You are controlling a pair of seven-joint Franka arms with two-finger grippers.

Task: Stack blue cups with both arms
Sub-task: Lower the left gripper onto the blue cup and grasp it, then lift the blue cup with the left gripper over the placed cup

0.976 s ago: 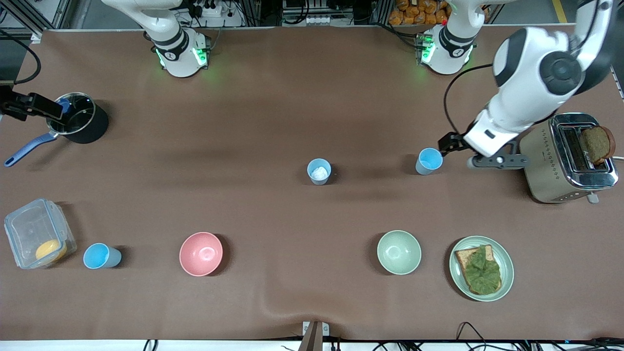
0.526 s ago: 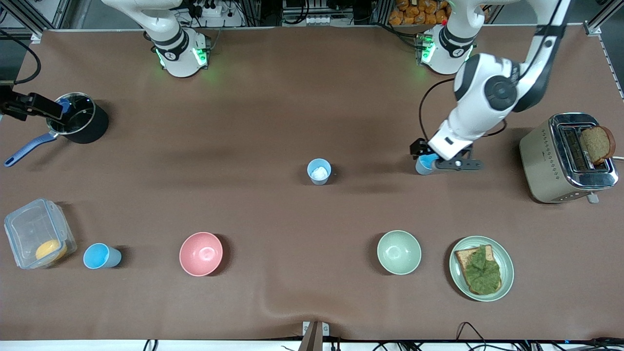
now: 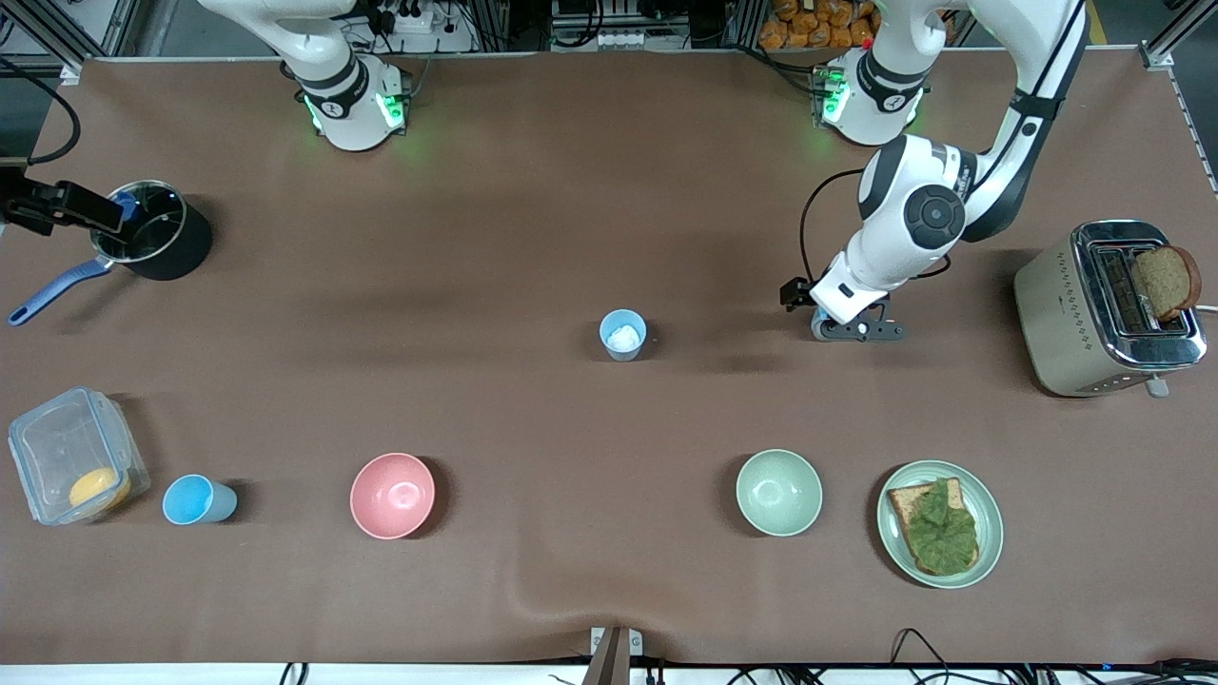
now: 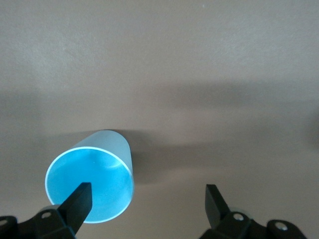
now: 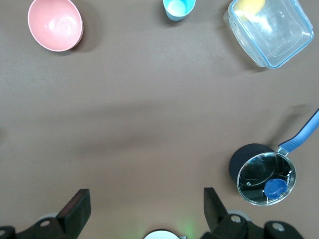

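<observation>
Cup (image 4: 92, 186) hidden under left gripper (image 4: 146, 196) in front view shows wrist-side.

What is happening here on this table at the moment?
The left gripper hangs open over a blue cup that stands near the toaster; one finger sits above the cup's mouth, and nothing is gripped yet. The right arm waits, its open gripper high above the table, near the lidded pot. A paler cup with a white patch inside stands at mid-table, and a third blue cup beside the clear container. No cups are stacked yet.
</observation>
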